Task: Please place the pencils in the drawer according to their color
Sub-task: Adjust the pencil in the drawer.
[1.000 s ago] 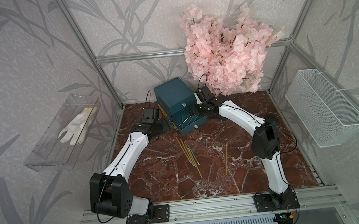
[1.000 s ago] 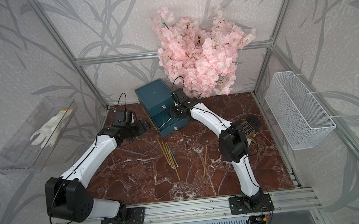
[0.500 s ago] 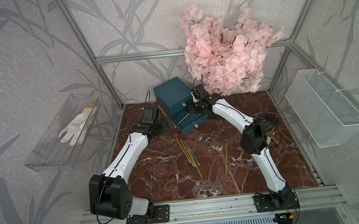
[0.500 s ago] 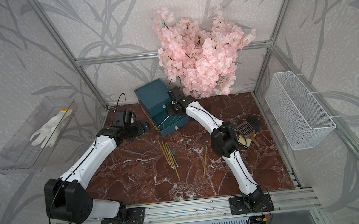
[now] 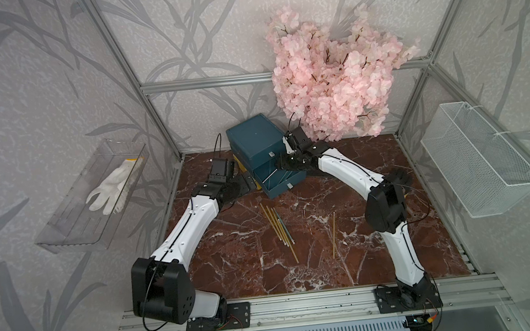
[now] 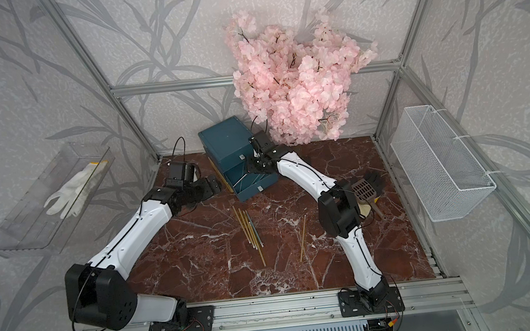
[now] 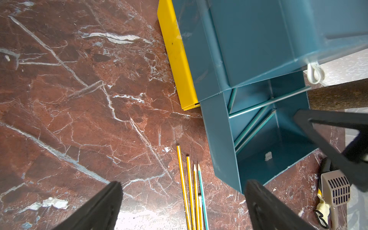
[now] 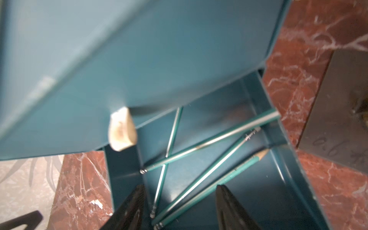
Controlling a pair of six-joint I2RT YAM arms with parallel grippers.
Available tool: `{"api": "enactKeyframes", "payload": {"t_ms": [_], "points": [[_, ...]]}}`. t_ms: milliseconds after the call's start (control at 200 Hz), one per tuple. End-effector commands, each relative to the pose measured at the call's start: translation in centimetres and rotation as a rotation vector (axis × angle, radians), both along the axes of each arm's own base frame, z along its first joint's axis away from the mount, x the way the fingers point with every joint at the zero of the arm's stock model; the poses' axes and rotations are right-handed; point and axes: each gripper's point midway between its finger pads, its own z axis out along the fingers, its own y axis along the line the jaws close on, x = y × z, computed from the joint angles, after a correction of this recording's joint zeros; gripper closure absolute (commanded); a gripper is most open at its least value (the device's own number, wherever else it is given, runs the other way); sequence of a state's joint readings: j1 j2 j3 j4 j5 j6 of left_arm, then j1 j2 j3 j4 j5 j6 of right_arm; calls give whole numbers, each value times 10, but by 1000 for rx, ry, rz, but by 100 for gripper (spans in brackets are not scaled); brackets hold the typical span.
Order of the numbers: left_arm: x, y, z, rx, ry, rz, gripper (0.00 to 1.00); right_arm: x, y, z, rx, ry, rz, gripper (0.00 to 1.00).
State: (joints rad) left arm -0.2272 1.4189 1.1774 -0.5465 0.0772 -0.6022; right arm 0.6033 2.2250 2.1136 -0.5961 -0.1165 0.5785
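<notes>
Right wrist view: the right gripper [image 8: 180,187] hangs empty, jaws apart, over pencils [image 8: 211,142] in the drawer [image 8: 258,189]. Lifting straight out looks safest

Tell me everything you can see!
Drawer chest: one, dark teal, at back; bottom teal drawer open, yellow drawer showing.
Pencils in open drawer: four, teal.
Bunched pencils: about five, mostly yellow, one teal, on table.
Lone pencil: one, yellow, nearby.
Blossoms: one bunch, pink, back right.
Glove: one, white, in clear wall tray.
Basket: one, white wire, right wall.
Scoop: one, brownish, table's right side.
Table: one, reddish marble.
Left end effector: black, open, beside chest.
Right end effector: black, open, over open drawer.
</notes>
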Motion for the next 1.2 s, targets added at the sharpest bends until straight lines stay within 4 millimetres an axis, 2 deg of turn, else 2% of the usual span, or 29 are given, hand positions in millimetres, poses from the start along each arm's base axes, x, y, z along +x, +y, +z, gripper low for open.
{"api": "enactKeyframes", "payload": {"t_ms": [0, 230, 440, 575, 660, 715, 730, 820, 980, 1195], "points": [[-1, -1, 13, -3, -33, -3, 0, 9, -1, 19, 11, -58, -31, 40], [-1, 1, 19, 10, -41, -4, 0, 20, -1, -24, -53, 5, -63, 40], [-4, 7, 22, 33, -45, 6, 0, 31, 12, -44, -35, 48, -80, 40], [-4, 7, 22, 31, -47, 8, 0, 18, 23, -27, -58, 58, 0, 40], [-1, 5, 20, 23, -46, 9, 0, 15, 25, -8, -36, 6, 23, 40], [0, 3, 18, 17, -41, 6, 0, 15, 27, 3, 6, -36, 31, 40], [1, 3, 18, 15, -41, 4, 0, 18, 31, 14, 38, -71, 38, 40], [1, 2, 17, 9, -35, 3, 0, 20, 37, 31, 161, -137, 49, 40], [0, 3, 18, 21, -38, 1, 0, 26, 32, 27, 226, -129, 19, 40], [0, 2, 17, 21, -35, -4, 0, 33, 13, 58, 203, -233, -31, 40]]}}
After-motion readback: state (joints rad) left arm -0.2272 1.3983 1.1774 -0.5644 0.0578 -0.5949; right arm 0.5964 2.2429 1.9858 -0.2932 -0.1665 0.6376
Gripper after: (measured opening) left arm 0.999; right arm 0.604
